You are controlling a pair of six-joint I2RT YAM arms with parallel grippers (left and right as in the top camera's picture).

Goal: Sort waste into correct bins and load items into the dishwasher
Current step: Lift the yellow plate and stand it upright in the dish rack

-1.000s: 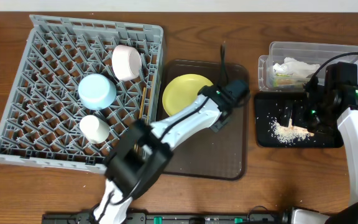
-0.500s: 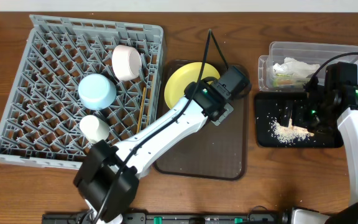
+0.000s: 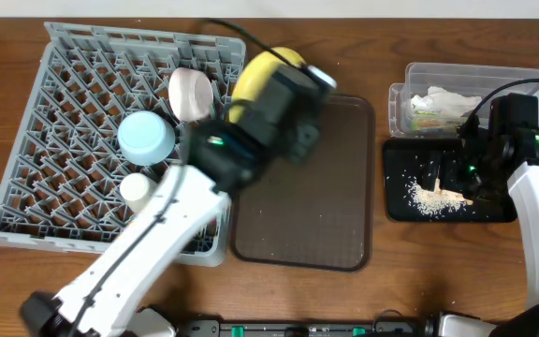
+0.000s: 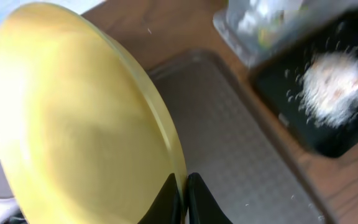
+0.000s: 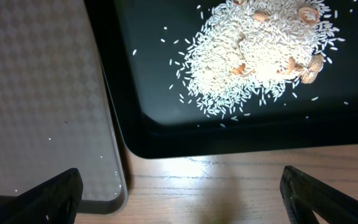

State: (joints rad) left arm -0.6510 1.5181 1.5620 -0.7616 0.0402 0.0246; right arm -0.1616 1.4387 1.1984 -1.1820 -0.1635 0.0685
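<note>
Yellow plate (image 4: pixel 73 124) tilted, rim pinched by outstretched left end effector (image 4: pixel 183 185).

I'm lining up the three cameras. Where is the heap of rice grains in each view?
Overhead: rice heap, right side, in the black tray.
Left wrist: rice heap upper right, blurred.
Right wrist: rice heap top, right of centre.
Shared landmark: the brown serving tray, alongside the black tray in all three.

Brown wood-grain table (image 3: pixel 400 285); pale strip (image 3: pixel 344 7) beyond far edge; soft overhead glare on wood.
</note>
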